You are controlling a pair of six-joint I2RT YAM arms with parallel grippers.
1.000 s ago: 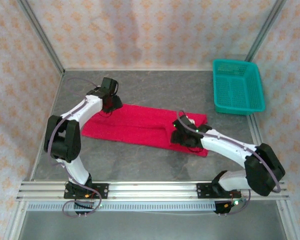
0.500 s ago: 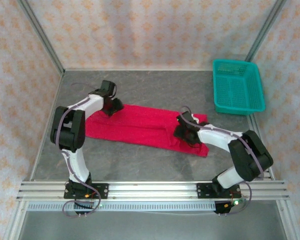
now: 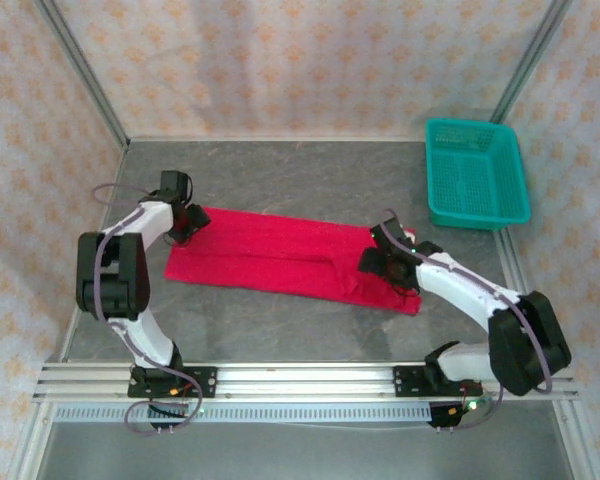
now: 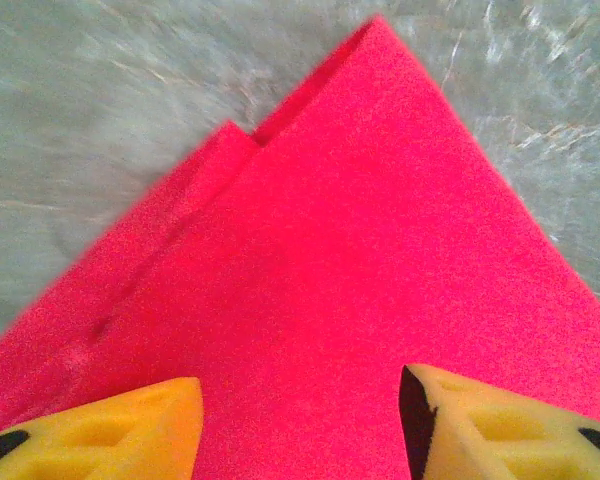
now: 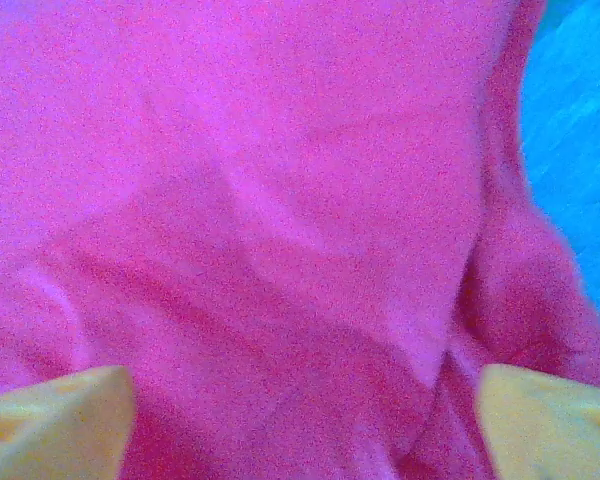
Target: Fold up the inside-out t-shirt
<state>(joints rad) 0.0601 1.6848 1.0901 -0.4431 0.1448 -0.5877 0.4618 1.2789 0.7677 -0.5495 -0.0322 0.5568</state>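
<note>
The red t-shirt [image 3: 280,255] lies flat on the table as a long folded strip running left to right. My left gripper [image 3: 187,224] is low over its far left corner. In the left wrist view the yellow fingers [image 4: 110,430] stand apart over the pointed cloth corner [image 4: 360,250], holding nothing. My right gripper [image 3: 378,262] is over the rumpled right end. Its fingers [image 5: 60,420] are spread wide just above the creased cloth [image 5: 280,200], with a fold ridge between them. No white label is in sight.
A teal plastic basket [image 3: 475,175] stands at the back right, apart from the shirt. Grey tabletop [image 3: 310,170] surrounds the cloth, with patterned walls on three sides. An aluminium rail [image 3: 300,380] carries both arm bases along the near edge.
My left gripper has slid left along the shirt's far edge to its corner. My right gripper has shifted a little right over the right end. The shirt has barely moved.
</note>
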